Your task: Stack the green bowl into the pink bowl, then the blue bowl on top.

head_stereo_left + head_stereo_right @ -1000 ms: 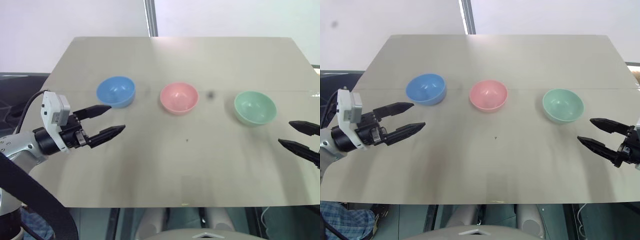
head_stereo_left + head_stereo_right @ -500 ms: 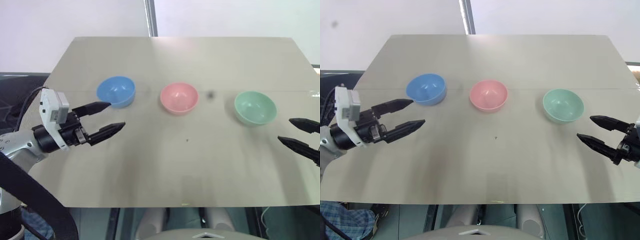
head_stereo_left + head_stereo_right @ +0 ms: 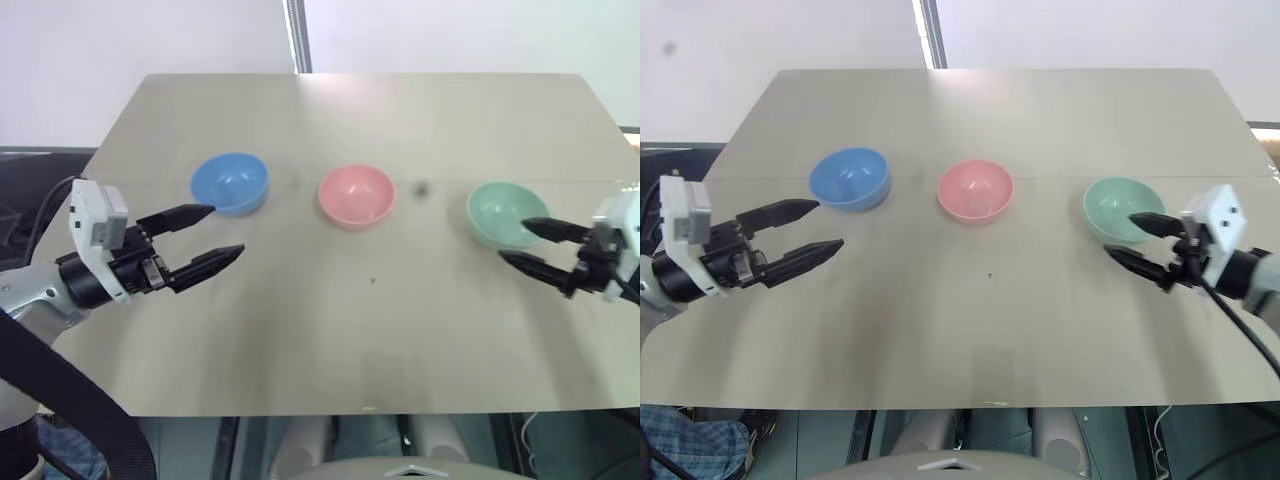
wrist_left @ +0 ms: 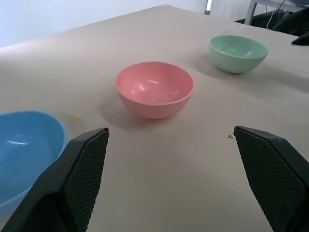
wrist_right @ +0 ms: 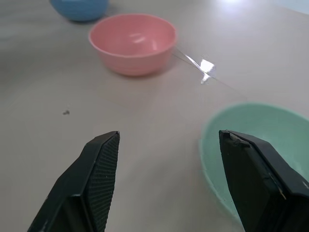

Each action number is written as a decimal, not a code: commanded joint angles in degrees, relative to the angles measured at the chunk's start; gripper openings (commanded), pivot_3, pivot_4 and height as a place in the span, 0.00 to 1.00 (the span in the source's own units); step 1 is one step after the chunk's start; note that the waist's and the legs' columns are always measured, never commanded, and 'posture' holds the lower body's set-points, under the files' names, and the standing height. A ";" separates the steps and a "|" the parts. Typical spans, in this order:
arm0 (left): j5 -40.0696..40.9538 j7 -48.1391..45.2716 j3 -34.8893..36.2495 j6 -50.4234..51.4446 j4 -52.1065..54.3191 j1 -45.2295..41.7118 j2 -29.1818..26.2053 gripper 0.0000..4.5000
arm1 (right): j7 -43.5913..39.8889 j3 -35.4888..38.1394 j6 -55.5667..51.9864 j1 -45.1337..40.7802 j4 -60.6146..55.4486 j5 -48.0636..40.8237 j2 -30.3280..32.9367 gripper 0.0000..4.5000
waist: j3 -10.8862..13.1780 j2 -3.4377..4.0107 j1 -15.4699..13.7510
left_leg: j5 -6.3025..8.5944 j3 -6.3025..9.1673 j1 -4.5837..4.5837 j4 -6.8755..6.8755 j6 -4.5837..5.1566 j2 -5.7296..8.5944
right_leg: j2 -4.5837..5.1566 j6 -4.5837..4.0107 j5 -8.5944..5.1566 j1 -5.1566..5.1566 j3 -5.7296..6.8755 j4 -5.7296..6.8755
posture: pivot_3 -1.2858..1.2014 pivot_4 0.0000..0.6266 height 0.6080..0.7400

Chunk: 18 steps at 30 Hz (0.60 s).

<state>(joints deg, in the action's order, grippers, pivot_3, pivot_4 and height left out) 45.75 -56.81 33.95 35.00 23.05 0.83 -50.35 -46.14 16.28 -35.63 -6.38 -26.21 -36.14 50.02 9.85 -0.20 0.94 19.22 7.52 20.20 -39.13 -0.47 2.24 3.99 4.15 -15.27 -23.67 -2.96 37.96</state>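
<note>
Three bowls stand in a row across the table: the blue bowl point(image 3: 230, 183) on the left, the pink bowl point(image 3: 356, 196) in the middle, the green bowl point(image 3: 500, 212) on the right. All three are upright and empty. My right gripper point(image 3: 513, 240) is open at the green bowl's near right side, one finger over its rim and the other in front of its wall. In the right wrist view the green bowl point(image 5: 260, 145) lies close to one finger point(image 5: 251, 179). My left gripper point(image 3: 227, 230) is open just in front of the blue bowl, holding nothing.
The beige table point(image 3: 370, 340) has a small dark speck point(image 3: 373, 281) near its middle and a faint seam running across behind the bowls. A white wall stands beyond the far edge. The near edge lies well in front of both grippers.
My right gripper has moved inward from the table's right edge up to the green bowl, its upper finger now over the rim. The left gripper and all bowls have stayed put.
</note>
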 commanded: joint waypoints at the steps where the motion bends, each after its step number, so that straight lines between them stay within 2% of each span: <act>1: 0.79 -1.14 2.93 -1.04 -1.27 -0.27 -1.33 0.97 | 3.10 -6.38 -0.47 -6.80 -1.85 2.46 -2.09 0.80 | 0.00 -0.01 0.01 | 0.00 0.01 0.02 -0.01 0.00 0.01 | 0.01 0.00 0.00 -0.02 0.00 -0.01 | 0.52 0.24 1.00; 6: 0.90 -1.57 1.91 -1.26 -1.68 -1.24 -1.24 0.97 | 9.04 -20.24 -6.24 -21.73 1.39 9.27 -8.85 0.80 | 0.00 -0.01 0.28 | -0.01 0.04 0.11 -0.03 -0.01 0.01 | 0.01 -0.01 0.00 -0.13 0.02 0.02 | 0.52 0.24 1.00; 11: 1.24 -1.39 0.93 -1.10 -1.16 -1.63 -0.59 0.97 | 13.64 -34.60 -5.19 -30.32 7.41 23.70 -12.98 0.80 | -0.03 -0.04 0.14 | -0.02 0.18 0.67 -0.11 -0.03 0.05 | 0.06 -0.01 0.01 -0.60 0.20 0.00 | 0.52 0.24 1.00; 16: 1.44 -1.41 0.36 -1.18 -1.36 -2.21 -0.84 0.97 | 8.76 -47.13 1.10 -37.12 16.38 36.33 -13.42 0.80 | -0.05 -0.07 0.84 | -0.02 0.12 1.05 -0.17 -0.03 0.13 | 0.18 -0.02 0.01 -0.99 0.39 0.02 | 0.52 0.24 1.00; 18: 1.43 -1.52 0.28 -1.18 -1.53 -2.40 -1.01 0.97 | 6.98 -49.50 2.58 -38.82 18.31 39.60 -13.58 0.80 | -0.05 -0.07 1.52 | -0.02 0.14 1.08 -0.15 -0.04 0.12 | 0.16 -0.02 0.01 -1.04 0.41 0.04 | 0.52 0.24 1.00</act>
<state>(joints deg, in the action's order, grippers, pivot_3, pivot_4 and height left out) 46.35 -58.26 33.23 34.54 20.73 -1.15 -50.64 -37.82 -32.29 -35.28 -43.49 -7.83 0.52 36.25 9.81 -0.26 2.45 19.20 7.65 21.29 -39.28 -0.50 2.34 4.14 4.13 -15.26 -24.72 -2.55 38.00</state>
